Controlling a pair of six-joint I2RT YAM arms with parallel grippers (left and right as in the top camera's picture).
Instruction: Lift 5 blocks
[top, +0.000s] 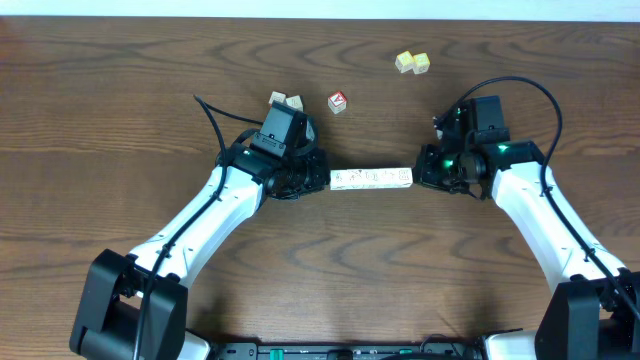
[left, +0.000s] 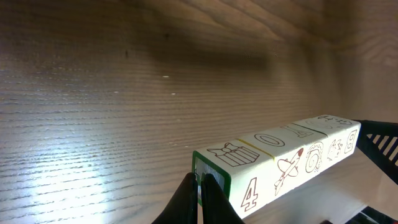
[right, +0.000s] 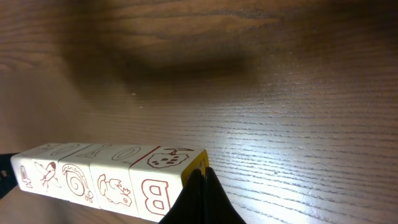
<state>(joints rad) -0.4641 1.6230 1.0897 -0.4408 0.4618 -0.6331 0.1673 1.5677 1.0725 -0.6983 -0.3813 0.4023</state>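
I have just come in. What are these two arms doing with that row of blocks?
The two arms are squeezing a row of blocks, five as far as I can count, from both ends. The left pincer is shut and presses on one end; the right pincer is shut and presses on the other. In the wrist views a shadow lies well apart from the row, so it seems raised off the table, though I cannot be sure. A red-and-white cube and two yellow cubes lie aside.

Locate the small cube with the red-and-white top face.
In the overhead view, the red-and-white-topped cube sits apart beyond the row of whitish wooden blocks, in line with its left end.
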